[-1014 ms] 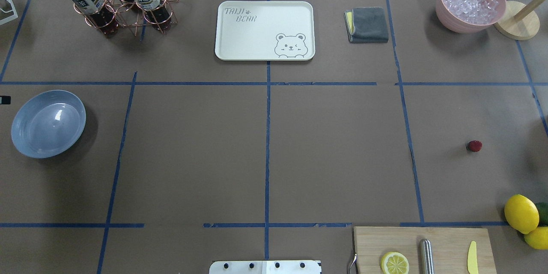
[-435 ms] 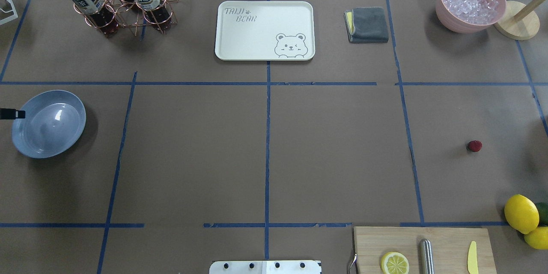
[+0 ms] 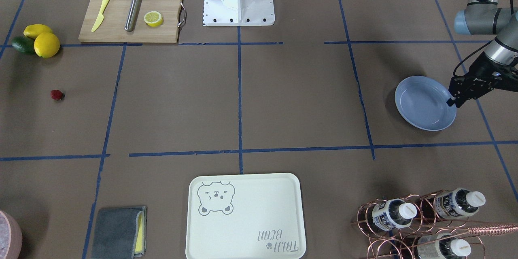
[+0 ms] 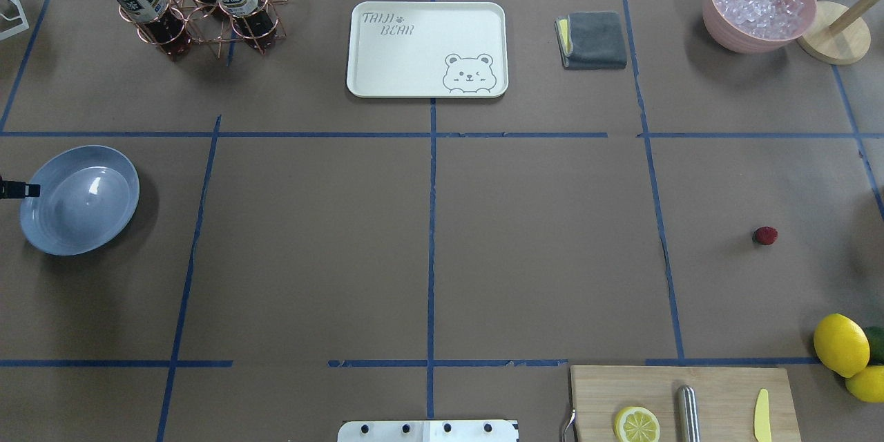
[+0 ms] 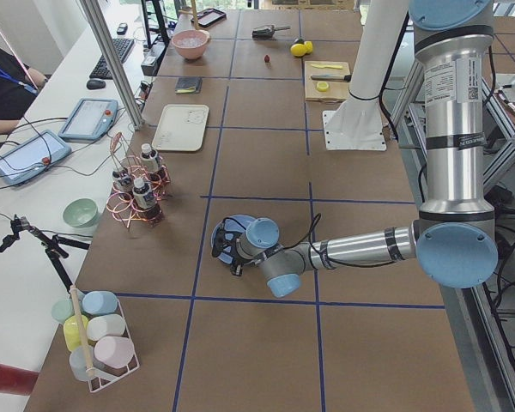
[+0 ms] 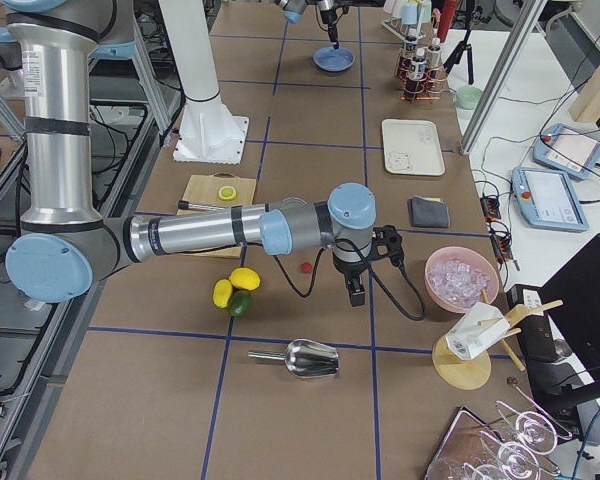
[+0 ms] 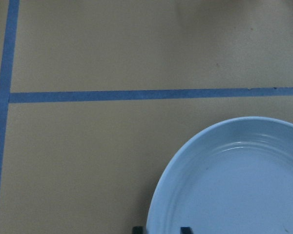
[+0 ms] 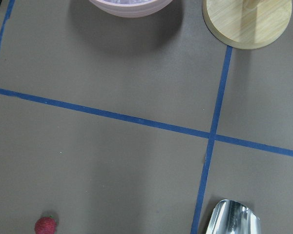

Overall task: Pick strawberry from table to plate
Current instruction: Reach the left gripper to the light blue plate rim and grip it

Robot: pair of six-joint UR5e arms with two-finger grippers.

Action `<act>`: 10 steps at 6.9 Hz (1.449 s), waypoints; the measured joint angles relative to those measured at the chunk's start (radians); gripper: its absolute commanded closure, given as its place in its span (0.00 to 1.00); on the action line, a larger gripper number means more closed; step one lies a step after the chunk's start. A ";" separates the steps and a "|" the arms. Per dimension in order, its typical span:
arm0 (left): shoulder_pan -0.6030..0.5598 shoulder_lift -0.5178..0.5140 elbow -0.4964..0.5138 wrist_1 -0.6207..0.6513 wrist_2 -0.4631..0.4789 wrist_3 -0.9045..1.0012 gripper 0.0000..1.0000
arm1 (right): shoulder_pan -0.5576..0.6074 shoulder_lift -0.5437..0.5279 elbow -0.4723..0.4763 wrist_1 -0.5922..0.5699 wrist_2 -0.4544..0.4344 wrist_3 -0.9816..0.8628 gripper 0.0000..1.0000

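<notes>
The strawberry [image 4: 765,235], small and dark red, lies alone on the brown table [image 4: 539,248] at the right; it also shows as the strawberry [image 3: 57,95] and at the lower left as the strawberry [image 8: 45,225]. The light blue plate [image 4: 83,217] sits at the far left. My left gripper [image 3: 454,102] is at the plate's outer rim, closing, its fingertips [image 7: 139,229] straddling the rim of the plate [image 7: 234,190]. My right gripper [image 6: 355,293] hangs over the table near the strawberry [image 6: 306,267]; it is open.
Two lemons [image 4: 840,344] and a lime lie at the right edge. A cutting board [image 4: 718,394] with a lemon half, a steel rod and a yellow knife is at front right. A bear-print tray [image 4: 414,62], bottle rack [image 4: 200,7], grey cloth [image 4: 594,39] and pink ice bowl [image 4: 758,3] line the back. A metal scoop [image 8: 232,219] lies nearby.
The left gripper's tip has come in from the left edge and moved down along the plate's left rim. The strawberry has stayed in place.
</notes>
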 measured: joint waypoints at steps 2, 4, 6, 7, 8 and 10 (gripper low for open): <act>0.005 0.000 -0.023 0.002 -0.005 0.007 1.00 | 0.000 -0.001 -0.003 0.000 0.000 0.000 0.00; 0.006 -0.003 -0.135 0.074 -0.036 -0.001 1.00 | 0.000 -0.001 -0.003 0.000 0.000 0.000 0.00; 0.024 -0.019 -0.324 0.247 -0.059 -0.051 1.00 | 0.000 -0.005 -0.001 0.000 0.001 0.000 0.00; 0.068 -0.055 -0.383 0.290 -0.046 -0.093 1.00 | 0.000 -0.007 0.000 0.000 0.001 0.001 0.00; 0.138 -0.127 -0.409 0.321 -0.007 -0.132 1.00 | 0.000 -0.010 0.001 0.000 0.001 0.001 0.00; 0.301 -0.331 -0.403 0.447 0.111 -0.205 1.00 | 0.000 -0.017 0.002 0.000 0.002 0.001 0.00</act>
